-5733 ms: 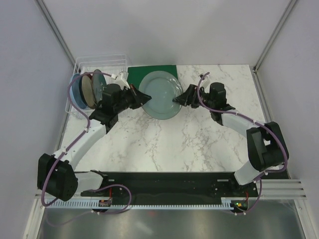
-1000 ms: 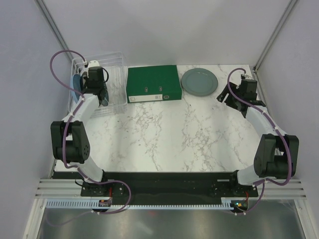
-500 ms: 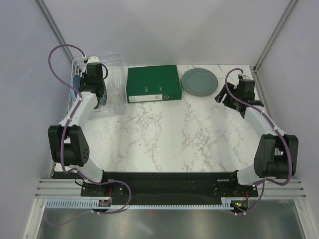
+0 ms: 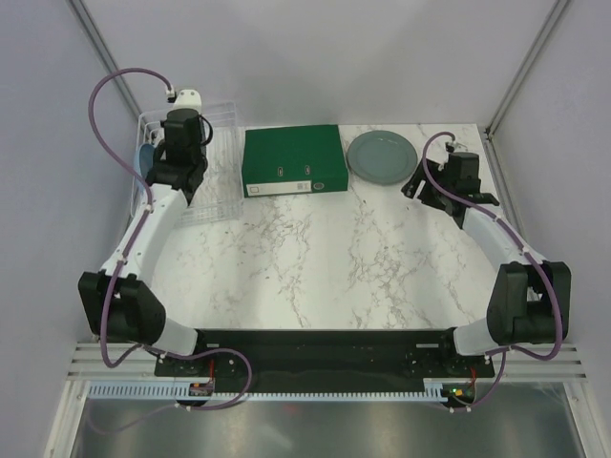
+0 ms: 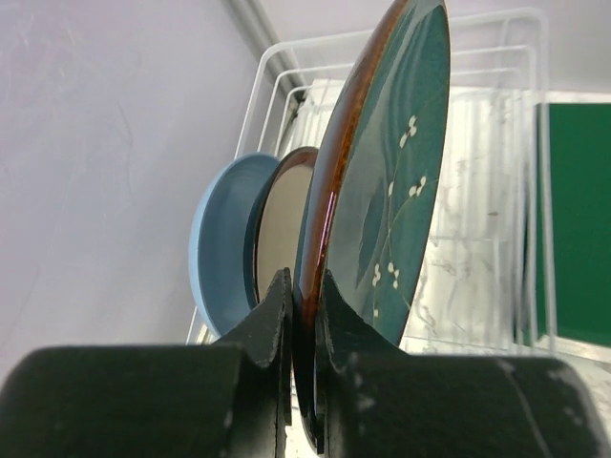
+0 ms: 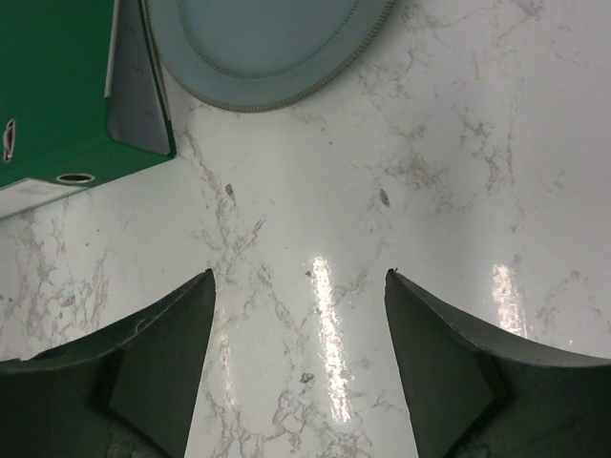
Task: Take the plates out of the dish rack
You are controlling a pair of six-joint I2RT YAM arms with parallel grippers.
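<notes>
My left gripper (image 5: pixel 304 286) is shut on the rim of the dark grey-blue plate (image 5: pixel 391 181), which has a brown edge and white flower marks and is being lifted out of the dish rack (image 5: pixel 496 57). Behind it stand the reddish-brown plate with cream centre (image 5: pixel 279 229) and the light blue plate (image 5: pixel 221 248). From above, the left gripper (image 4: pixel 178 170) hangs over the rack (image 4: pixel 221 186) at the back left. The grey-green plate (image 4: pixel 382 156) lies flat at the back right, also in the right wrist view (image 6: pixel 258 38). My right gripper (image 4: pixel 421 187) is open and empty over bare marble (image 6: pixel 301 277), near that plate.
A green binder (image 4: pixel 292 159) lies flat between the rack and the grey-green plate; its corner shows in the right wrist view (image 6: pixel 57 86). Grey walls close in the left, back and right sides. The marble table (image 4: pixel 334 258) stretches in front of the arms.
The left arm has stretched further back over the rack, wrist higher. The right gripper has moved to the right. The grey-green plate, held between both grippers earlier, lies on the table.
</notes>
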